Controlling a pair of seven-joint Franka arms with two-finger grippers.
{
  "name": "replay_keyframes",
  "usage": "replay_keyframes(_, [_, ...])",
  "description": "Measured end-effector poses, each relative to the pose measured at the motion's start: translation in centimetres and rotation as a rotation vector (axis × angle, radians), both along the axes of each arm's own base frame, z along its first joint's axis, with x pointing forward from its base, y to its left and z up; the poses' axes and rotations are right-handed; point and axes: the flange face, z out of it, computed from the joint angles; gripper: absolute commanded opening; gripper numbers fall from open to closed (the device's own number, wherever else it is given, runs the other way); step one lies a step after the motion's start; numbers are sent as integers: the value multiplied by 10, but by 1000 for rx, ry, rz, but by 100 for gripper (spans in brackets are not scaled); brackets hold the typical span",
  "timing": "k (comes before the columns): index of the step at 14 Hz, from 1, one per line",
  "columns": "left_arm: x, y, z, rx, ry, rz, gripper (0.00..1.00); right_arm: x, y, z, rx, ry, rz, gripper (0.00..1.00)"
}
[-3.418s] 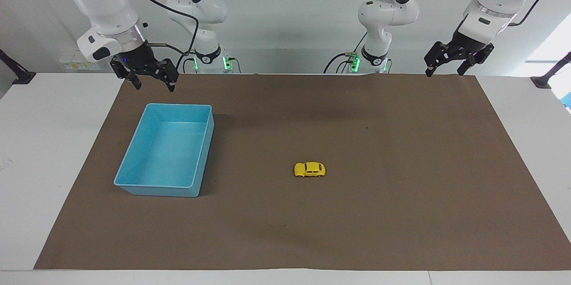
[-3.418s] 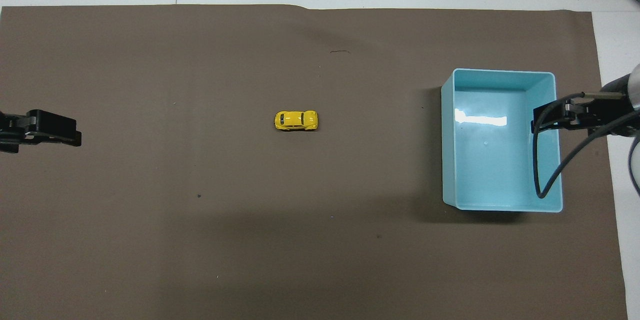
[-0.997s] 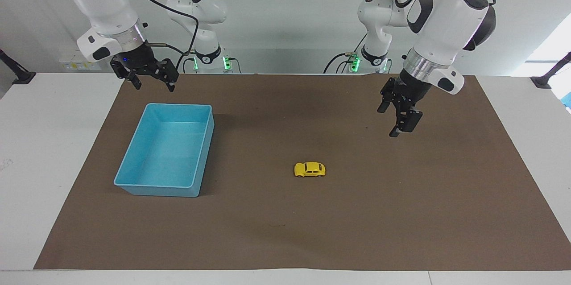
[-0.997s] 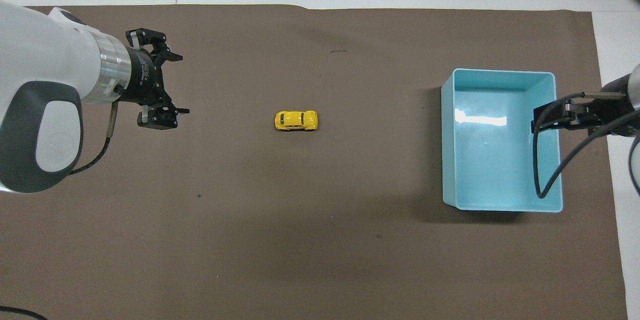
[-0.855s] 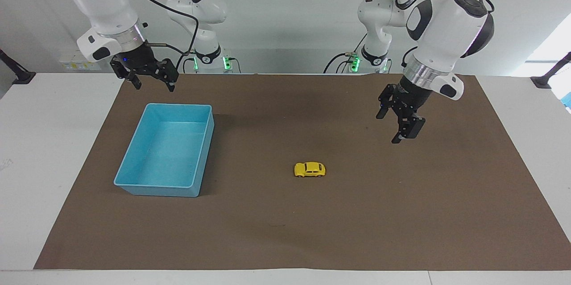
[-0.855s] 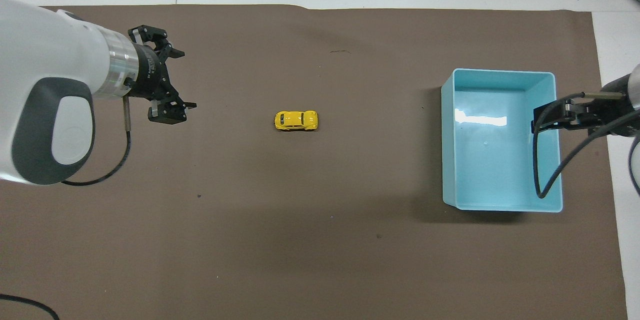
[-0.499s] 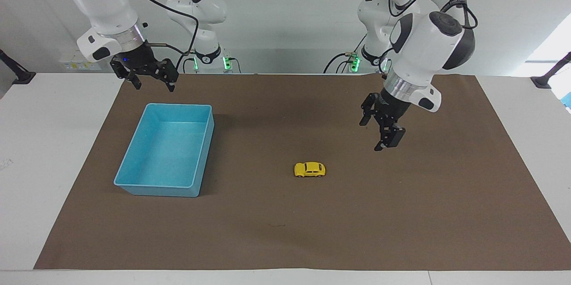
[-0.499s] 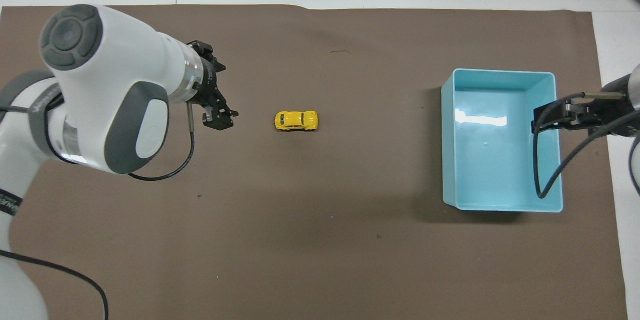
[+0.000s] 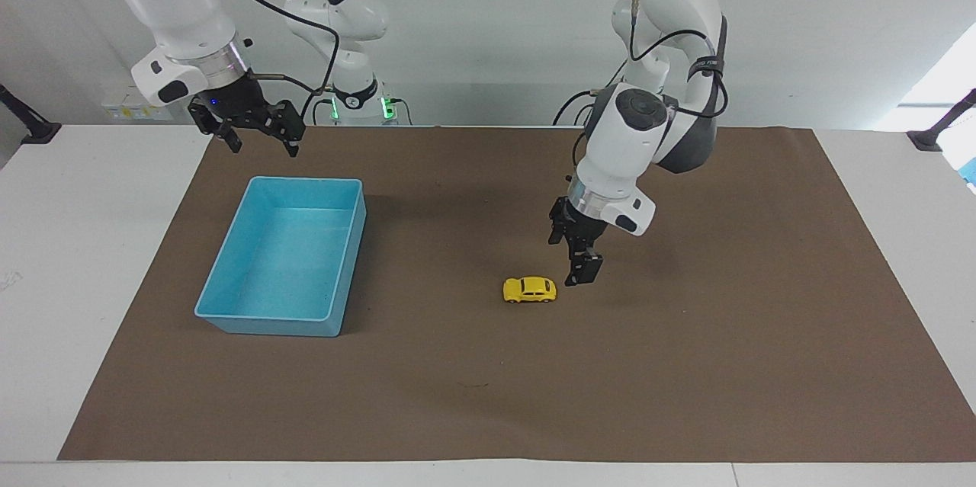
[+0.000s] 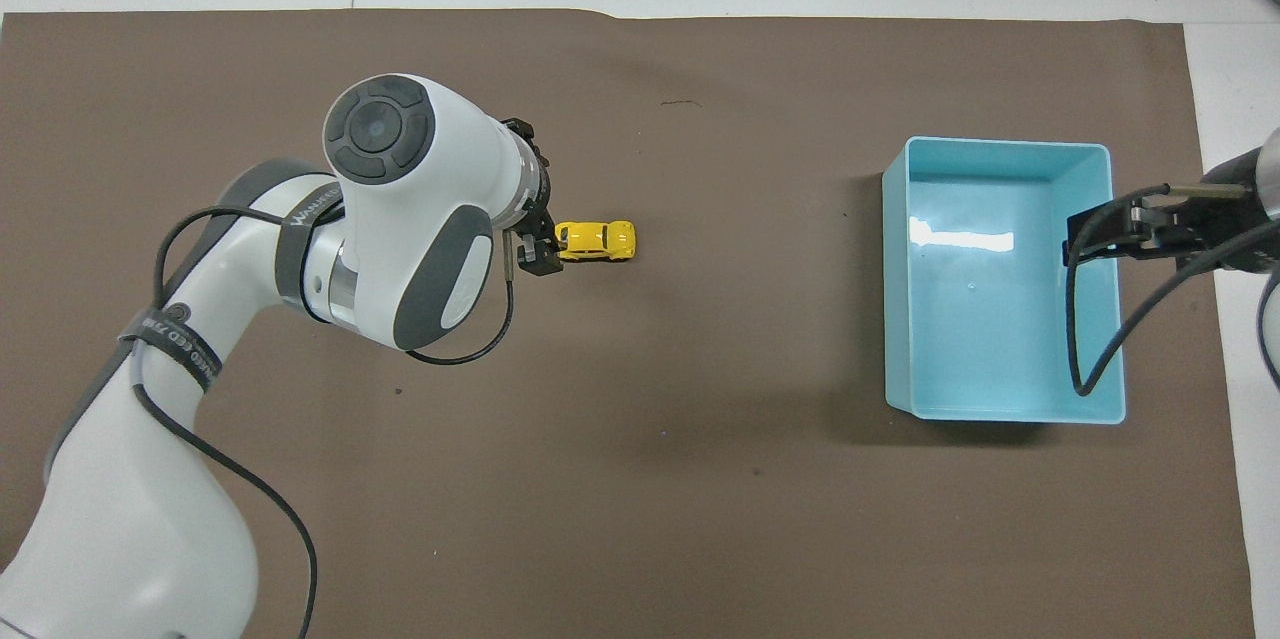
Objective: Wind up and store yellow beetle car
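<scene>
From across the table, my left gripper (image 9: 577,258) hangs low over the brown mat (image 9: 762,334), just beside the yellow car (image 9: 529,289) on the end toward my left arm's base, not touching it. Its fingers stand apart, one nearer my base and one lower by the car's tail. The car sits on its wheels in the middle of the mat, well apart from the blue bin (image 9: 229,312) at my right arm's end. My right gripper (image 9: 255,138) waits, open, in the air over the bin's side edge farthest from the car.

From above, my left wrist covers most of the left gripper (image 10: 535,239); only its dark tips show against the car's (image 10: 597,239) end. The bin (image 10: 1000,147) is empty, my right gripper (image 10: 1075,237) over its rim.

To do this step well, I judge I should slide sideways until the car's body lies between my fingers, then drop low and close across its narrow width, so the wheels stay free for pulling it back along the mat.
</scene>
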Motion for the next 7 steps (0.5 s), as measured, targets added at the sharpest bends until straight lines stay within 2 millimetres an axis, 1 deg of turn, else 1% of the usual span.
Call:
replay_keyframes(1, [-1, -4, -9, 7, 5, -29, 100, 0, 0, 0, 0, 0, 0, 100])
replay_keyframes(3, [0, -4, -20, 17, 15, -57, 100, 0, 0, 0, 0, 0, 0, 100])
replay_keyframes(4, [0, -5, -30, 25, 30, -64, 100, 0, 0, 0, 0, 0, 0, 100])
replay_keyframes(7, [-4, -18, -82, 51, 94, -88, 100, 0, 0, 0, 0, 0, 0, 100])
